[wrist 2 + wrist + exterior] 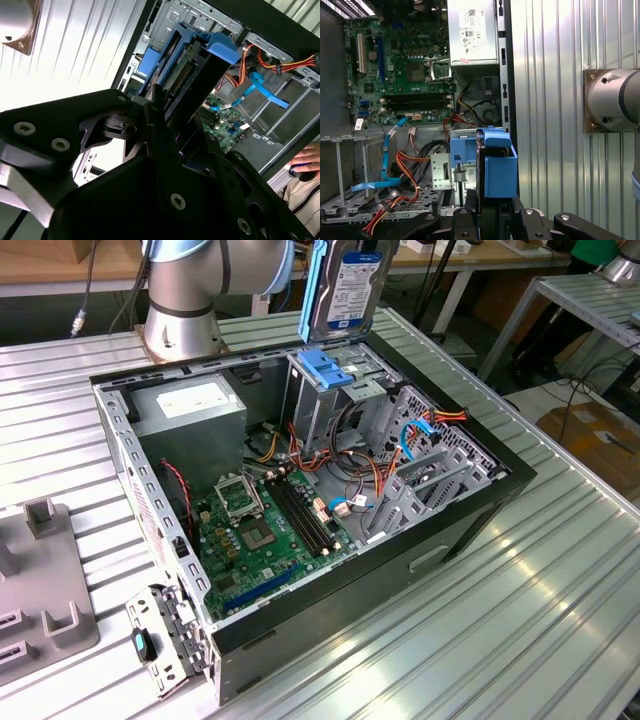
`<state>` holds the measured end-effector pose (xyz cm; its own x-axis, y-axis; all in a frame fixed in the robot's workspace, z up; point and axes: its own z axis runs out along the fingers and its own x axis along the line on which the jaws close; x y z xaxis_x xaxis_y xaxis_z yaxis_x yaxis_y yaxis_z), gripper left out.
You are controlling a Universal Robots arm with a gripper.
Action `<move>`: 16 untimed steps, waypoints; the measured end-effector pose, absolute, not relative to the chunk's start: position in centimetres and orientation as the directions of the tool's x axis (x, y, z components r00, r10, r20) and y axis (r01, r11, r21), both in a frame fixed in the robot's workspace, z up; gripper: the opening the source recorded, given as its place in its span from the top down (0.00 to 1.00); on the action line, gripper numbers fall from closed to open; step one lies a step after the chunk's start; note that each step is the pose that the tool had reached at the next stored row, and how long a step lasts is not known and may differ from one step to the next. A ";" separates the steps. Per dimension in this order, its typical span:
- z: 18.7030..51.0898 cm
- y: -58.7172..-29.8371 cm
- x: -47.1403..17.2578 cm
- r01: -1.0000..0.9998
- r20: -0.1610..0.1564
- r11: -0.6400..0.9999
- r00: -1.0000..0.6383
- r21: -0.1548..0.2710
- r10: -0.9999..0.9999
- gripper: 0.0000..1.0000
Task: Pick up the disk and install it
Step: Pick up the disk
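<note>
The disk (350, 285) hangs upright above the open computer case (480, 490), its white label facing the exterior view and a blue side rail (312, 290) along its left edge. It hovers just over the metal drive cage with the blue plastic top (325, 370). In both wrist views the disk is edge-on: its dark edge and connector (182, 75) and its blue rail (499, 165). My gripper (490, 222) is shut on the disk, with black fingers (150, 130) pressing its two faces. The cage's blue top (462, 152) lies directly beneath.
Inside the case lie the green motherboard (270, 530), the grey power-supply box (195, 405) and orange and blue cables (420, 430). The arm's base (185, 300) stands behind the case. A grey fixture (40, 580) sits at the exterior view's left. A person's hand (307, 162) rests beyond the case.
</note>
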<state>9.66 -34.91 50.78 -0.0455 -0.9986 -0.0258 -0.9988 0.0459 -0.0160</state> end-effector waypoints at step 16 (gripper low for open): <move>50.7 -36.2 10.2 -0.999 -0.026 0.046 -0.046 -0.016 -0.999 0.65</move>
<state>10.23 -36.22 50.74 -0.0455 -0.9986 -0.0257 -0.9988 0.0460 -0.0160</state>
